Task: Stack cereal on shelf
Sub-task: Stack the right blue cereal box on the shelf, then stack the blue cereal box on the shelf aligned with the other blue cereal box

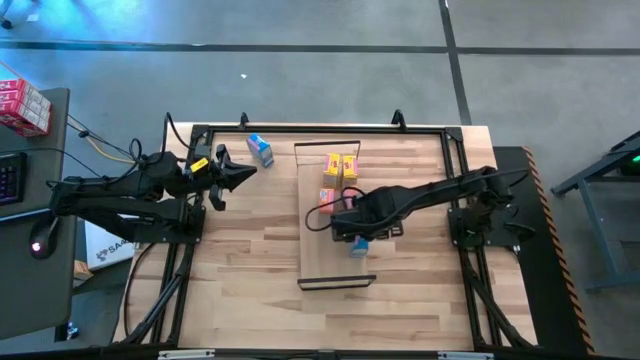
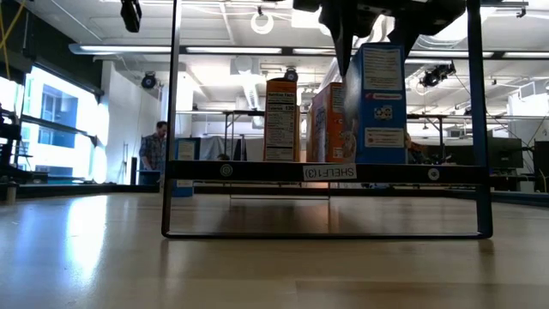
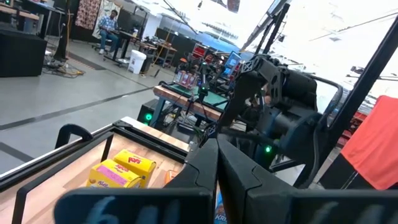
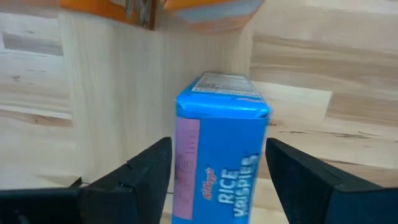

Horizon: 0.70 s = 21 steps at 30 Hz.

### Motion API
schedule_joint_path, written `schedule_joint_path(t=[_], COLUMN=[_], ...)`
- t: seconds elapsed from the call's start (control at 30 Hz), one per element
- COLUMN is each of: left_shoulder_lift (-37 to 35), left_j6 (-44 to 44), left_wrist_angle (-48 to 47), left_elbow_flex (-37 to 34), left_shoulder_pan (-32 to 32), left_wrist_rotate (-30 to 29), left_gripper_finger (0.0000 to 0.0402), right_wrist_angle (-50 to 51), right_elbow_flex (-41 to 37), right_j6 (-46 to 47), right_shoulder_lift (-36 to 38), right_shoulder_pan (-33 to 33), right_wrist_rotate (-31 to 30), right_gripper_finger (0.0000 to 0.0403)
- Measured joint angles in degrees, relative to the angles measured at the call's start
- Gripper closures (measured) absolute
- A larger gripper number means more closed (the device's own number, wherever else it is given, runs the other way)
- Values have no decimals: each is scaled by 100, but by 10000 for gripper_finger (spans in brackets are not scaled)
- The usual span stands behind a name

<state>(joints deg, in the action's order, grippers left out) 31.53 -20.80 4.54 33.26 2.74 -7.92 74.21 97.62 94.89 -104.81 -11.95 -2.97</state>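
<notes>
The right gripper (image 4: 217, 180) hangs over the shelf (image 1: 318, 240), its two dark fingers (image 4: 140, 171) spread to either side of a blue cereal box (image 4: 221, 162) standing upright on the light-wood panel. A gap shows between each finger and the box's sides, so nothing is pinched. The box face turned toward the wrist reads "Kellogg's RICE KRISPIES" in white, with a pale pink strip down one edge. Just beyond this box, farther along the panel from the gripper, stand orange-pink boxes (image 1: 331, 198), and past them the yellow boxes (image 1: 342, 166); in the left wrist view the yellow boxes (image 3: 121, 173) carry a red "Pops" mark. In the low view the blue box (image 2: 375, 103) shows a back panel of small print too fine to read, an orange box (image 2: 280, 120) shows a nutrition table, and the shelf's dark front rail (image 2: 326, 172) bears a white tag, "SHELF (3)".

The left gripper (image 1: 240, 176) waits well apart from the shelf, its fingers pressed together to a point. Just ahead of its tip a second blue box (image 1: 260, 150) lies on the tabletop (image 1: 250, 290).
</notes>
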Motion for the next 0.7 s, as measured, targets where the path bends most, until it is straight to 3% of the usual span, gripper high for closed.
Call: schedule_joint_path(t=[0.4, 0.53, 0.7], left_shoulder_lift=[0, 0, 0], left_j6=[85, 32, -30], left_wrist_angle=[-22, -21, -22], left_elbow_flex=[0, 0, 0], left_shoulder_pan=[2, 1, 2], left_wrist_rotate=[-20, -17, -17], left_gripper_finger=[402, 401, 402], right_wrist_angle=[308, 419, 1259], right_elbow_flex=[2, 2, 4], right_j6=[-274, -757, -1508], right_shoulder_lift=[808, 1165, 1447], right_shoulder_pan=[33, 7, -8], right_wrist_rotate=[-125, -320, -415], right_gripper_finger=[166, 166, 166])
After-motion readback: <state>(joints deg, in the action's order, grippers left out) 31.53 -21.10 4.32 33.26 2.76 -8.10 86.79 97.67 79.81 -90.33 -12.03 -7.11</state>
